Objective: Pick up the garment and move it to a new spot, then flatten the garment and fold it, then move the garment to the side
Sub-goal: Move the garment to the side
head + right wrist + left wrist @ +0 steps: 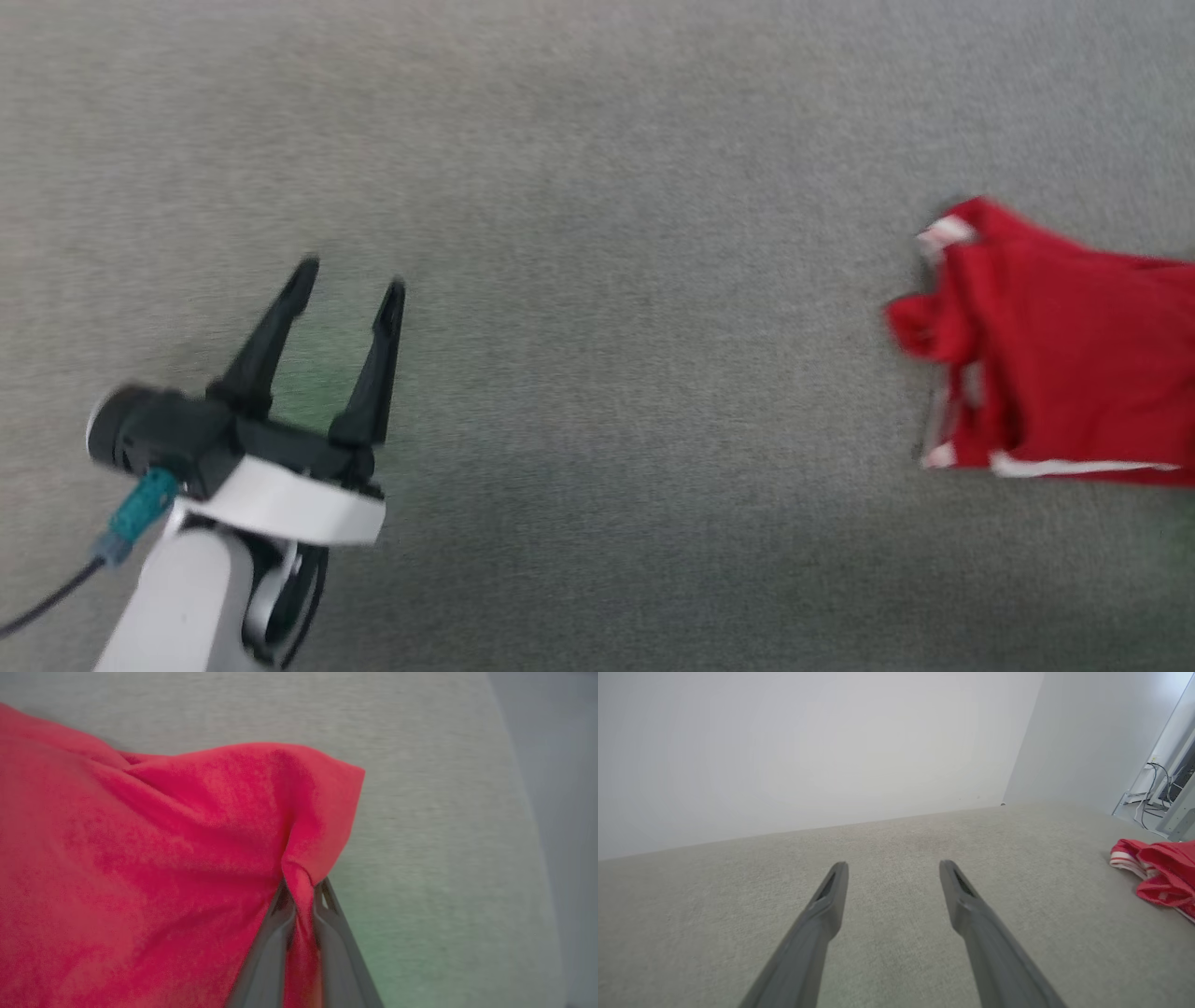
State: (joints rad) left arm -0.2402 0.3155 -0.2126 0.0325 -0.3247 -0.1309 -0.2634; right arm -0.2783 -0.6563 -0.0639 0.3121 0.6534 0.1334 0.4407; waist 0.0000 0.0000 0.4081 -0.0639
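Red garment (pixel 1055 364) lies folded at the right of the grey surface (pixel 597 187), one fold pinched by the right gripper (pixel 301 896), left gripper (pixel 351 280) spread wide, well apart; move to the side in hand, next likely calls for letting go.

There is one garment (pixel 1055 355), at three o'clock in the head view. There are two grippers: one left gripper (pixel 350 280) at eight o'clock and one right gripper (pixel 303 889), each with two dark fingers (pixel 826 900), four altogether. There is one grey table (pixel 597 140).

No writing or numbers readable anywhere (frames partly blurred).
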